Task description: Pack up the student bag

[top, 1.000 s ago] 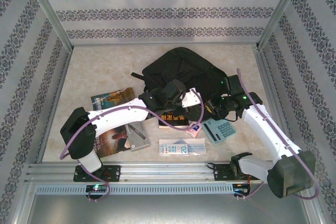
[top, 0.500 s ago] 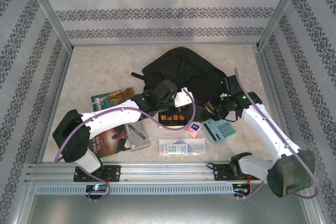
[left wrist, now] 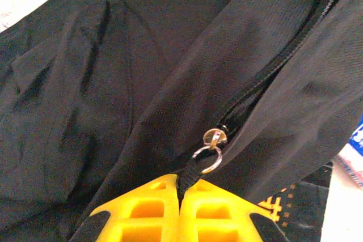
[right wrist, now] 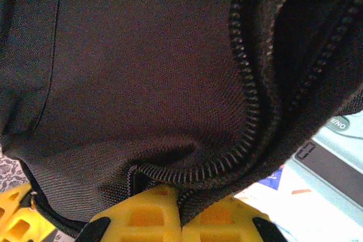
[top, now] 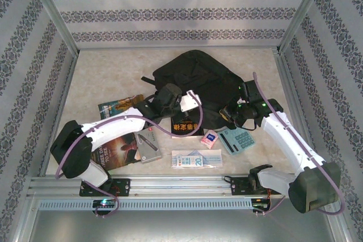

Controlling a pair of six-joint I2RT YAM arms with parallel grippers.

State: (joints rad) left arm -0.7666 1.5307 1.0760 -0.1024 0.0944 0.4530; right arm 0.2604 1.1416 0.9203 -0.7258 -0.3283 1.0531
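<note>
From above, the student bag [top: 198,77] is being shown lying on the table [top: 102,72], beyond a calculator [top: 238,139]. In the left wrist view, its zip pull [left wrist: 214,139] is being pinched by the closed left gripper [left wrist: 180,190]. In the right wrist view, the right gripper [right wrist: 180,195] is being seen clamped on the bag's zipper edge [right wrist: 244,157].

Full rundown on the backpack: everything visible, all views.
The student bag is a large black backpack of soft woven fabric. It lies slumped and creased at the far centre of the table, with a strap trailing to its left. Its zipper gapes partly open near the front edge. The left gripper is shut on the zip pull, a dark tab hung from a metal ring. The right gripper pinches the fabric edge by the zipper teeth. The bag's near edge overlaps a black book.
</note>
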